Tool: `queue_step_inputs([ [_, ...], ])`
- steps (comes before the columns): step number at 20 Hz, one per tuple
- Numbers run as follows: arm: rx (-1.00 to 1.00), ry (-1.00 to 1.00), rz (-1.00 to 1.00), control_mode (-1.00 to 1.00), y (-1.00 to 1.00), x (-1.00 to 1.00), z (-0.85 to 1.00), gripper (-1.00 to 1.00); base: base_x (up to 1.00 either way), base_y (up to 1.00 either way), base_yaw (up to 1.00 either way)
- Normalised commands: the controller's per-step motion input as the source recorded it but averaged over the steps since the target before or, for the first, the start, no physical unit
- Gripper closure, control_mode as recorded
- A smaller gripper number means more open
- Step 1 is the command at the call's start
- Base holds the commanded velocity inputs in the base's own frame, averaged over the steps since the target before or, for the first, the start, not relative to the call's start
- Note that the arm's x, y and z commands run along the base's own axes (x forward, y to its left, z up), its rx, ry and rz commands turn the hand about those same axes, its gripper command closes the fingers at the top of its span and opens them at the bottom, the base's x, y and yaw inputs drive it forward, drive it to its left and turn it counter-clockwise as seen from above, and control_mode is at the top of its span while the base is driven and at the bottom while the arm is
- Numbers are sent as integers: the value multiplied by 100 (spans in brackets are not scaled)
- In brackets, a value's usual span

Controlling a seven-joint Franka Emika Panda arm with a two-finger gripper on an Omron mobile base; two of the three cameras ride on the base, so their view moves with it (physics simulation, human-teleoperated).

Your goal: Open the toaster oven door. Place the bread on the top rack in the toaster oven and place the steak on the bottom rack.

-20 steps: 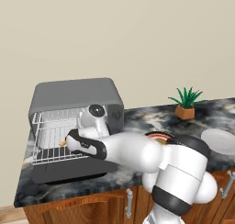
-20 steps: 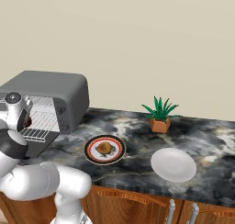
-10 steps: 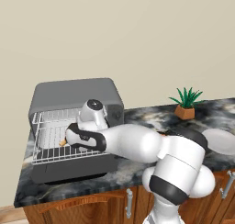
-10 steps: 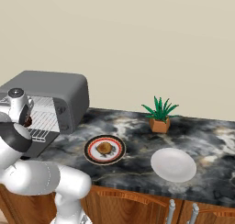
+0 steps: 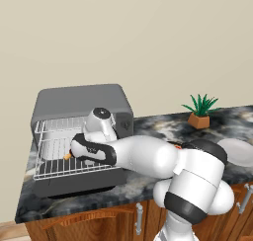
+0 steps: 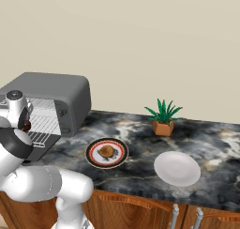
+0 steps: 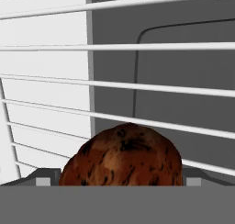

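Note:
The grey toaster oven (image 5: 84, 100) stands at the counter's left end, and the toaster oven door (image 5: 74, 184) is folded down. A wire rack (image 5: 59, 170) is slid out over it, with another rack (image 5: 57, 125) above. My gripper (image 5: 70, 154) reaches in between them. The dark reddish-brown steak (image 7: 120, 156) lies on rack wires between my fingertips (image 7: 44, 180), which stand wide beside it, so the gripper (image 7: 118, 181) is open. I cannot tell which rack bears the steak (image 5: 66, 156). The bread (image 6: 107, 151) lies on a red-rimmed plate (image 6: 93, 146).
A white plate (image 6: 177, 168) lies at the counter's front right, and a potted plant (image 6: 162, 118) stands near the back wall. My own arm (image 5: 148, 158) stretches across the counter in front of the oven. Wooden cabinet fronts (image 6: 140, 209) run below the counter edge.
The hand has risen a little. The jaws have spread wider around the steak.

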Motion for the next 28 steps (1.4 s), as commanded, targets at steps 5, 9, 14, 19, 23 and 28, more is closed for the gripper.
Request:
queue_step_inputs([
  [5,0,5,-2,-100,0,-12,-14,-100,0,0,0],
  [9,0,6,-3,-100,-8,-9,-12,-100,0,0,0],
  [14,0,9,-7,-100,-17,-17,-20,-100,0,0,0],
  [19,0,9,-10,-100,-18,-23,-32,-100,0,0,0],
  [23,0,8,-10,-100,-15,-34,-45,-100,0,0,0],
  [28,0,12,-9,-100,-16,-35,-54,-100,0,0,0],
])
